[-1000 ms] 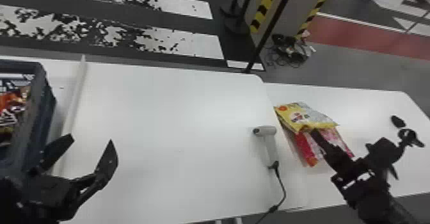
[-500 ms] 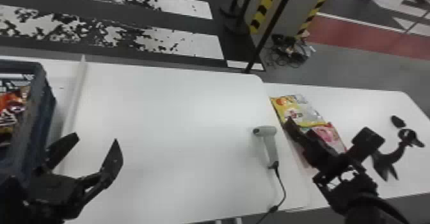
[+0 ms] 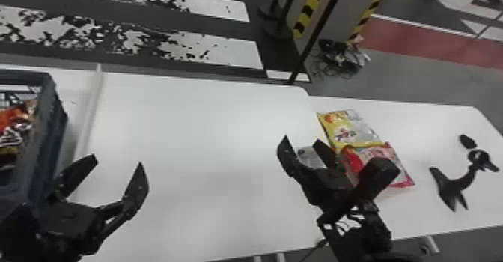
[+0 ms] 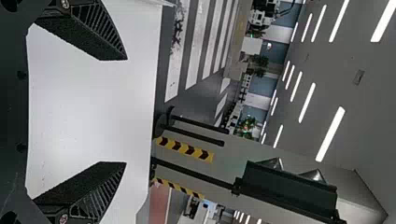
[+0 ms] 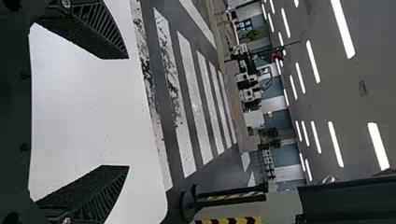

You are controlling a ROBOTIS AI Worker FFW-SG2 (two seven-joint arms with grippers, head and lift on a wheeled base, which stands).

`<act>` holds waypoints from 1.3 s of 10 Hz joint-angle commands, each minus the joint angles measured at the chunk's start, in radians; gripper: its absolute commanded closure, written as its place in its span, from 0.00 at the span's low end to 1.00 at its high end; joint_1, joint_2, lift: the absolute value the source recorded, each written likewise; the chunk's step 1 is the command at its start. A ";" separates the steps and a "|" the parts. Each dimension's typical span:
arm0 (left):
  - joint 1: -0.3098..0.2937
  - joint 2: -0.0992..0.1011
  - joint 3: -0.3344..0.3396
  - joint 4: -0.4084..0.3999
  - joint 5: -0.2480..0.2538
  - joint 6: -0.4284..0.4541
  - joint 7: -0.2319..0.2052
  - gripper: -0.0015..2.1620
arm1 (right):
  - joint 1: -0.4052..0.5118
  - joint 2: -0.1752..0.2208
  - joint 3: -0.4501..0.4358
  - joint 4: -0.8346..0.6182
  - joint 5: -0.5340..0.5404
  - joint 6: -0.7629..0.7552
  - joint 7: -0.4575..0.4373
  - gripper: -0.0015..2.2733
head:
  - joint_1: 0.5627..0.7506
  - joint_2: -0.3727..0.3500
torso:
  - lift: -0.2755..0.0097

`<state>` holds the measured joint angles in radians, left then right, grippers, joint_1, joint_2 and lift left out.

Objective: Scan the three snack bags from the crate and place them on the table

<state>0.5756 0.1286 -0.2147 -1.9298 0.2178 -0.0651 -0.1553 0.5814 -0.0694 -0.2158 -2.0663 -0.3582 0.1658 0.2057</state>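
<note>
Touching | yellow-white snack bag (image 3: 350, 129), printed | red-pink snack bag (image 3: 375, 152)

You have two grippers, left gripper (image 3: 116, 162) and right gripper (image 3: 301, 140), and one crate (image 3: 57, 130); the packets (image 3: 15, 126) in it overlap too much for you to count. You also have two snack bags on the table, one yellow bag (image 3: 350, 130) and one red bag (image 3: 374, 152), one scanner (image 3: 311, 157) and two yellow-and-black striped bands (image 3: 310, 8)
</note>
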 commanded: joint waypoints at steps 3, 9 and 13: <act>0.001 -0.001 0.000 0.002 0.000 0.000 0.005 0.03 | 0.060 0.007 0.144 0.098 0.061 -0.277 -0.029 0.02 | 0.70 0.18 | 0.75; 0.032 0.006 0.061 -0.115 0.005 0.025 0.034 0.03 | 0.055 0.007 0.159 0.163 0.079 -0.375 -0.042 0.02 | 0.70 0.23 | 0.75; 0.007 0.013 0.253 -0.199 0.068 0.160 0.016 0.04 | 0.052 0.000 0.154 0.167 0.079 -0.375 -0.042 0.02 | 0.70 0.38 | 0.75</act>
<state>0.5919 0.1403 0.0086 -2.1259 0.2765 0.0777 -0.1384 0.6336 -0.0680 -0.0613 -1.8992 -0.2792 -0.2093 0.1642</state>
